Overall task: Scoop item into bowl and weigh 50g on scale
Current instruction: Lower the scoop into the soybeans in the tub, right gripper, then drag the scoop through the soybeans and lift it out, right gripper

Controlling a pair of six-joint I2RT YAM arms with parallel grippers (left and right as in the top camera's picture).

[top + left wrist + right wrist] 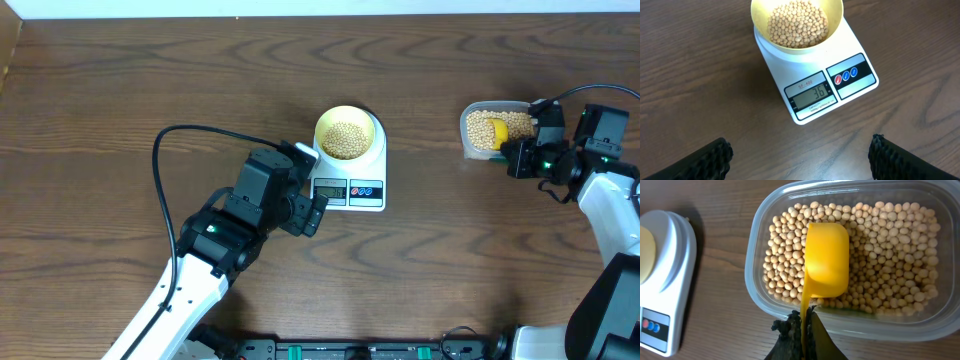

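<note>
beans (797,25): weighing part done, short of target

item: tan beans heaped low in the pale yellow-green bowl (759,17), which stands on the round platform of the white scale (775,70). the display (812,93) reads 36, so by judgement the 50 asked for is not yet met. more beans are owed, probably in small additions near the end.
stock: more of them fill the clear tub (757,265), well apart from the scale on the right.
scoop (826,265): yellow, cup lying among the tub's beans, no load seen in it.
right gripper (802,327): claw pressed together on the scoop's thin handle at the tub's near rim.
left gripper (800,160): claw wide apart, holding nothing, over bare table (690,75) just left of the scale.
remaining: load, carry, tip, check the reading.
</note>
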